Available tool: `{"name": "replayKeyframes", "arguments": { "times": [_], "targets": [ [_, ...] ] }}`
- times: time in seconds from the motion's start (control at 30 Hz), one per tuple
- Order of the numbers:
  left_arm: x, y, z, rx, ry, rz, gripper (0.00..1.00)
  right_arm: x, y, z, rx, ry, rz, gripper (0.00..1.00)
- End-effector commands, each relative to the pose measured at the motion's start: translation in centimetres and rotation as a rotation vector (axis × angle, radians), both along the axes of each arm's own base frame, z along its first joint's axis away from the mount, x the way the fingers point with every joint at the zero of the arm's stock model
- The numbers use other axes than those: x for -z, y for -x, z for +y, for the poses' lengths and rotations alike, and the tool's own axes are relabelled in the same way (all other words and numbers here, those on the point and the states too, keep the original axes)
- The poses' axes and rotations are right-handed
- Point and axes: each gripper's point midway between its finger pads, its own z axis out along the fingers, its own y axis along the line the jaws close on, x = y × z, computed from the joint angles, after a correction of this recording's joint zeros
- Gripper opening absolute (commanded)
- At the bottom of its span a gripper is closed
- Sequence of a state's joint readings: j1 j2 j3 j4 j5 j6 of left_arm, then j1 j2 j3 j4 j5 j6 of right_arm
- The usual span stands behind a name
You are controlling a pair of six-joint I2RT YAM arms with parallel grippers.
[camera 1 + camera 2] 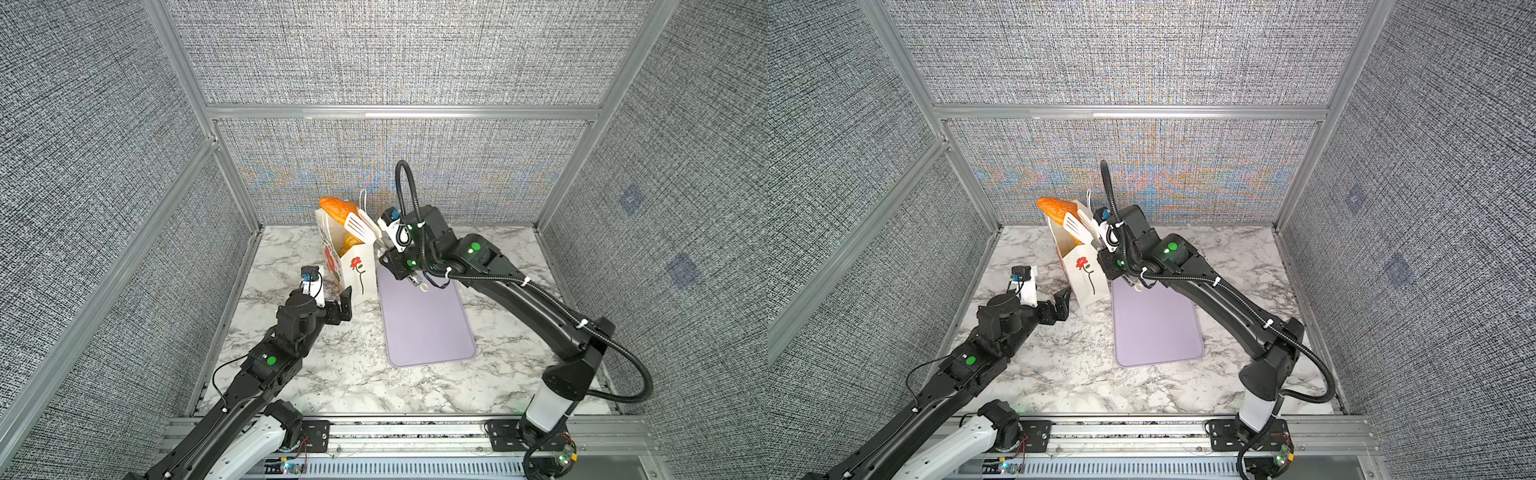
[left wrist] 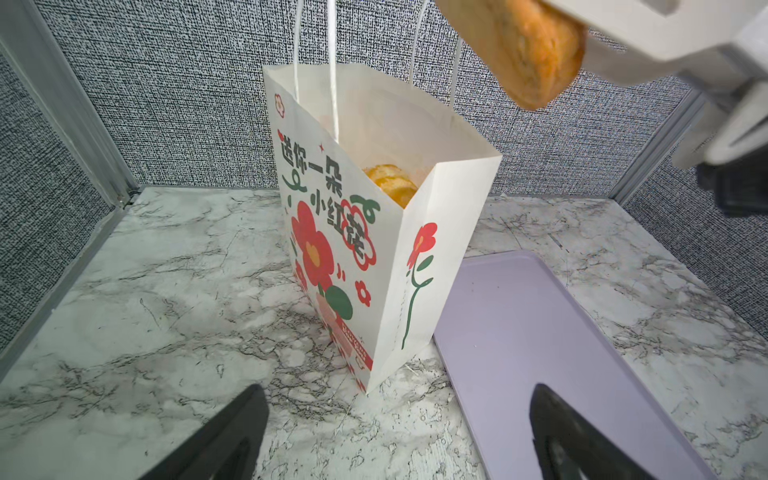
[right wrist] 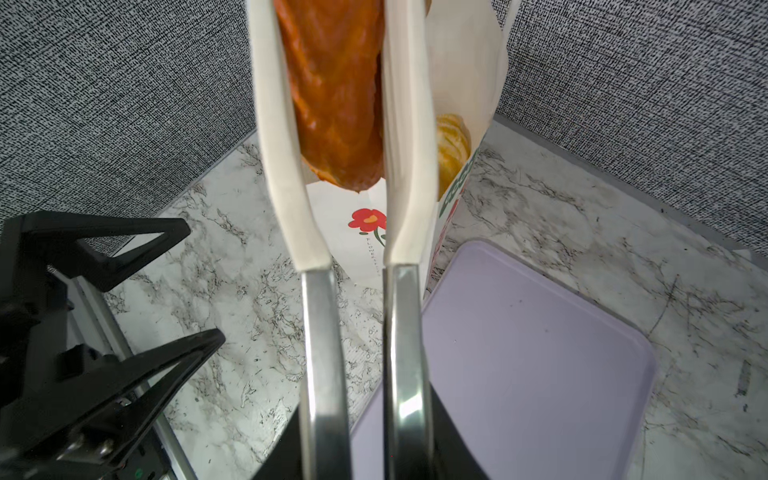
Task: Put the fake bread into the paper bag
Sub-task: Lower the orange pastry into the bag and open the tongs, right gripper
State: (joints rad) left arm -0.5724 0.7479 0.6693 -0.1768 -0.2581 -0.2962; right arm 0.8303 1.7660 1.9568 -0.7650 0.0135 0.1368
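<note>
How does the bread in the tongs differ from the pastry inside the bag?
The orange-brown bread is darker and longer; the yellow pastry is paler and rounder. The orange-brown bread hangs in white tongs above the paper bag; the yellow pastry lies inside it. Both look glossy.

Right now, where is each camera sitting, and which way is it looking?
Top views: high above the front, looking down toward the back wall; left arm and right arm show.
Left wrist: on the left arm, facing the paper bag; the open left gripper shows.
Right wrist: on the right arm, looking along the tongs held by the right gripper, clamping orange-brown bread over the bag.
Shared: both wrist views see a croissant inside the bag.
</note>
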Motion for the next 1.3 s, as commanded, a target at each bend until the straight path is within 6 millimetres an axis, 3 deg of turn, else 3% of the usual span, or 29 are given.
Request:
{"name": "replayKeyframes", "arguments": {
  "times": [0.0, 0.57, 1.27],
  "targets": [
    [0.0, 0.1, -0.2, 0.015, 0.011, 0.004, 1.0, -0.9, -1.1, 1.0, 0.009, -0.049, -0.026, 0.31],
    [1.0, 0.4, -0.1, 0.018, 0.028, 0.023, 1.0, 1.3, -3.9, 1.8, 0.061, -0.08, 0.014, 0.32],
    [1.3, 0.8, -0.3, 0.031, 0.064, 0.032, 1.0, 2.5, -4.1, 1.2, 0.08, -0.06, 0.041, 0.42]
  ]
}}
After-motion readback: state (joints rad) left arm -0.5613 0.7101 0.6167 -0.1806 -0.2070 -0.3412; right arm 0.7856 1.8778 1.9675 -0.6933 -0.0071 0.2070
